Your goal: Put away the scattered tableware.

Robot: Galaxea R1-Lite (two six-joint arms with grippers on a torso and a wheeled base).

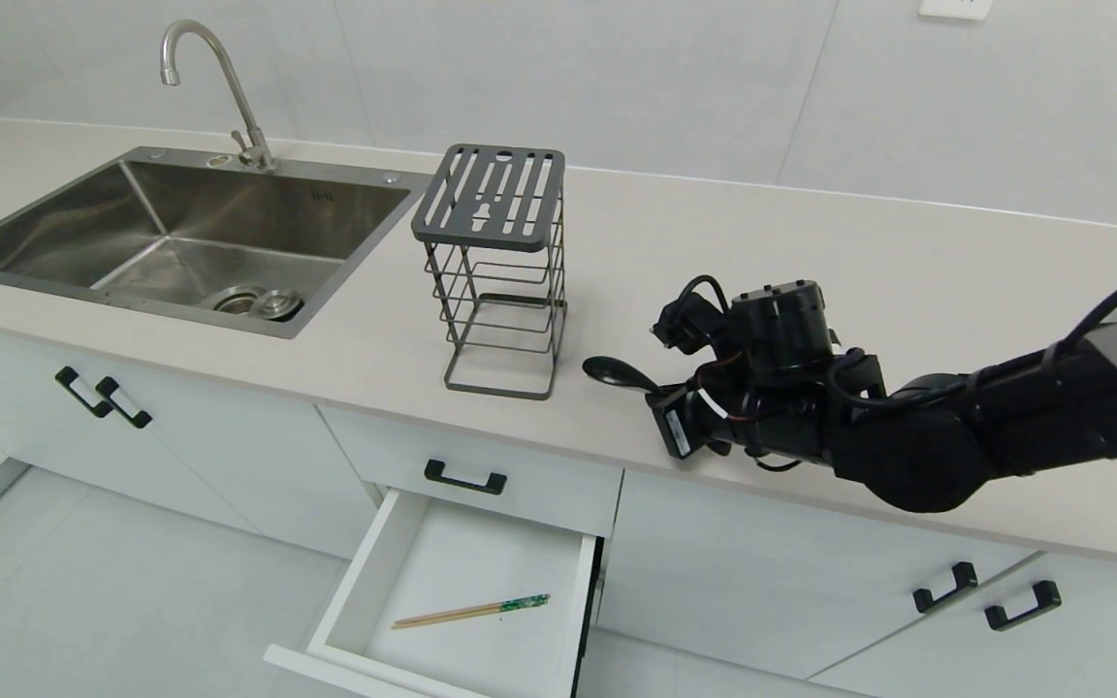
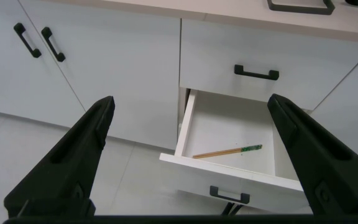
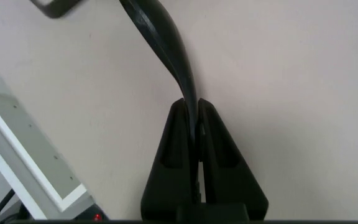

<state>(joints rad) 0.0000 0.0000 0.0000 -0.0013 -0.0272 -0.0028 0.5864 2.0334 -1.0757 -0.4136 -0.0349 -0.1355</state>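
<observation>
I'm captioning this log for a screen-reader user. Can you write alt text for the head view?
The right gripper is shut on the handle of a black spoon close to the pale countertop, near a wire rack. Below, an open drawer holds a pair of chopsticks; a steel sink with a faucet lies farther left.

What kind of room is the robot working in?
Most likely a kitchen: a steel sink with a tap in the counter, an open drawer holding chopsticks, and a spoon in the right gripper.
</observation>
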